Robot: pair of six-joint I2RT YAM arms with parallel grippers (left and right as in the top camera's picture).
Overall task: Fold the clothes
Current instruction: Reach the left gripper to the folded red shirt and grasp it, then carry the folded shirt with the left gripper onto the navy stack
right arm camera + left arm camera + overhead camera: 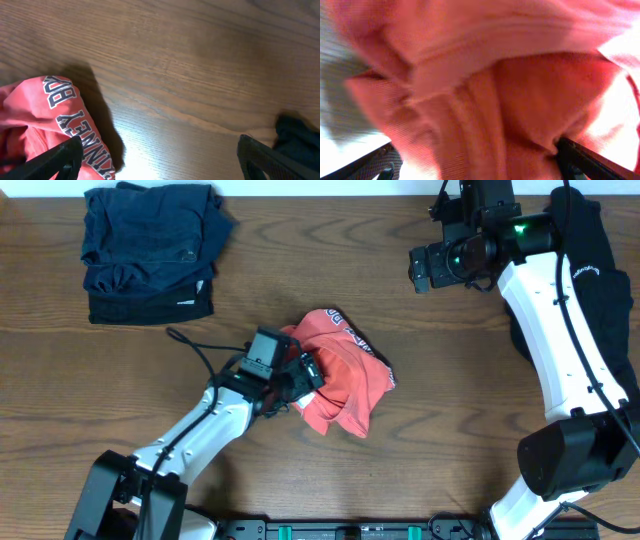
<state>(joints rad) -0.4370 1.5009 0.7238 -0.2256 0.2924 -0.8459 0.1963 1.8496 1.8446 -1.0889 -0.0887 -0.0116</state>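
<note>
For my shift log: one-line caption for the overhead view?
Left gripper, open, pressed into the crumpled coral-red T-shirt mid-table; right gripper hovers over the table; dark garments stacked top left.

The table [430, 380] is showing smooth, faintly shiny wood grain. The red T-shirt [345, 380] is looking soft, matt and finely knitted, while the arm shell [545, 320] is gleaming as white plastic.

A soft coral-red T-shirt [345, 380] lay scrunched up in a lump in the middle of the brown wooden table [450, 430]. It had white and dark blue letters along one edge. A folded pile of dark blue clothes [150, 250] sat at the far left. A black cloth garment [600, 230] lay bunched at the right edge.
</note>
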